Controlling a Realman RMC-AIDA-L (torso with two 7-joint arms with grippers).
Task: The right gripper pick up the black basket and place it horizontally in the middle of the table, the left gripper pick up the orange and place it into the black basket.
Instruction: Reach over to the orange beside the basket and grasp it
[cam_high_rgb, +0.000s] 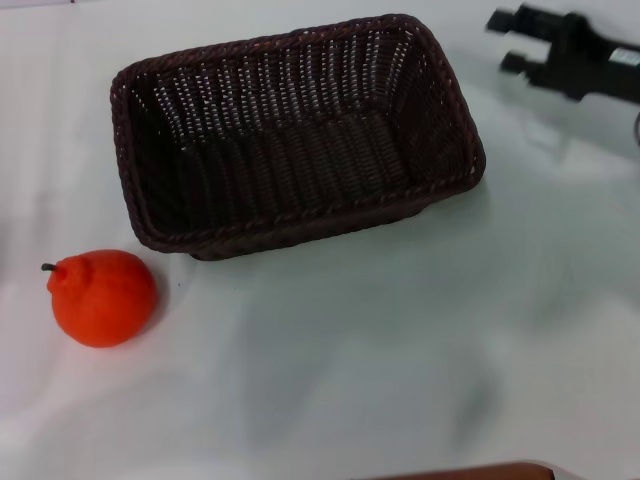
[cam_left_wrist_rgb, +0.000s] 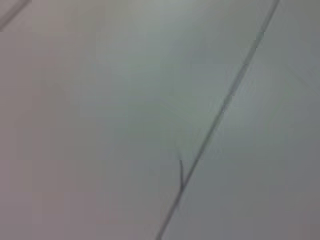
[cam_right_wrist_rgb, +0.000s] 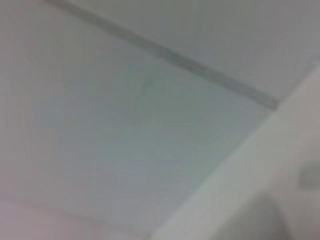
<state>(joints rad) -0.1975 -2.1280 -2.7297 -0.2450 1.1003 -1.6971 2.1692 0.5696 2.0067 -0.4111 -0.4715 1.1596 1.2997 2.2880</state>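
Observation:
The black basket (cam_high_rgb: 295, 135) lies lengthwise across the middle of the white table (cam_high_rgb: 400, 340), upright and empty. The orange (cam_high_rgb: 103, 297) sits on the table near the front left, apart from the basket, its dark stem pointing left. My right gripper (cam_high_rgb: 507, 42) is at the far right, beyond the basket's right end, open and empty, clear of the rim. My left gripper is out of view. Both wrist views show only blank pale surfaces.
A brown edge (cam_high_rgb: 470, 472) shows at the bottom of the head view. A thin dark seam (cam_left_wrist_rgb: 220, 115) crosses the left wrist view.

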